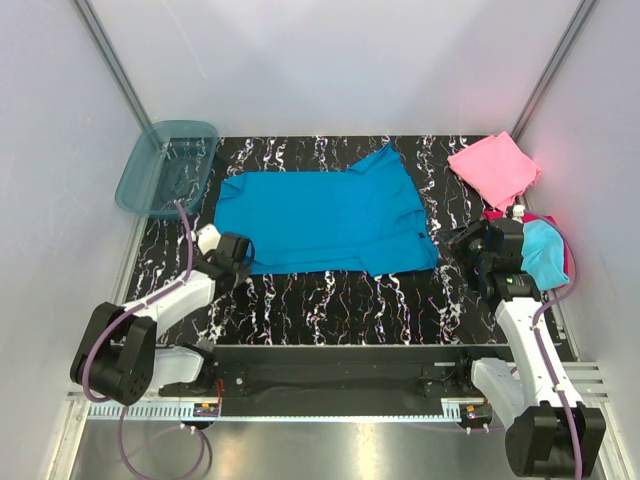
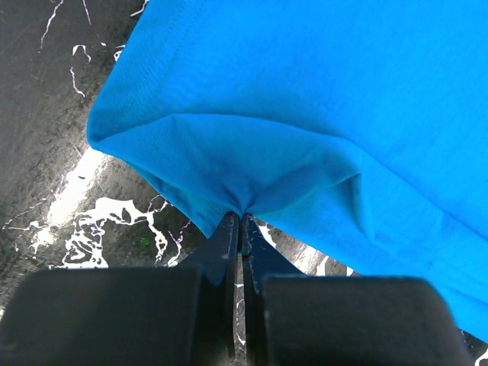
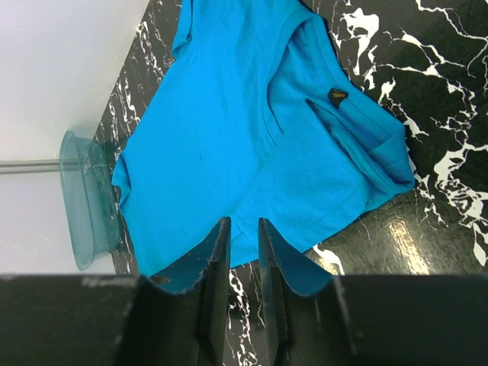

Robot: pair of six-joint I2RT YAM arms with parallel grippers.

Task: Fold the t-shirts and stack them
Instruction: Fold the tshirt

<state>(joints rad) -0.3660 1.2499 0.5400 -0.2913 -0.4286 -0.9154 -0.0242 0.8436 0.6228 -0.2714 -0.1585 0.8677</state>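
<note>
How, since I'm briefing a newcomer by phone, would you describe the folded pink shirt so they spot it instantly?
Start at the black marbled table and look to its far right corner. The pink t-shirt lies there folded. It is the only pink one: the teal-blue t-shirt is spread mid-table, the cyan t-shirt and magenta-red t-shirt sit nearer.

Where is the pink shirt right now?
In the top view, the pink shirt lies folded at the far right corner of the table, right of the big blue shirt and just behind the light cyan shirt.
</note>
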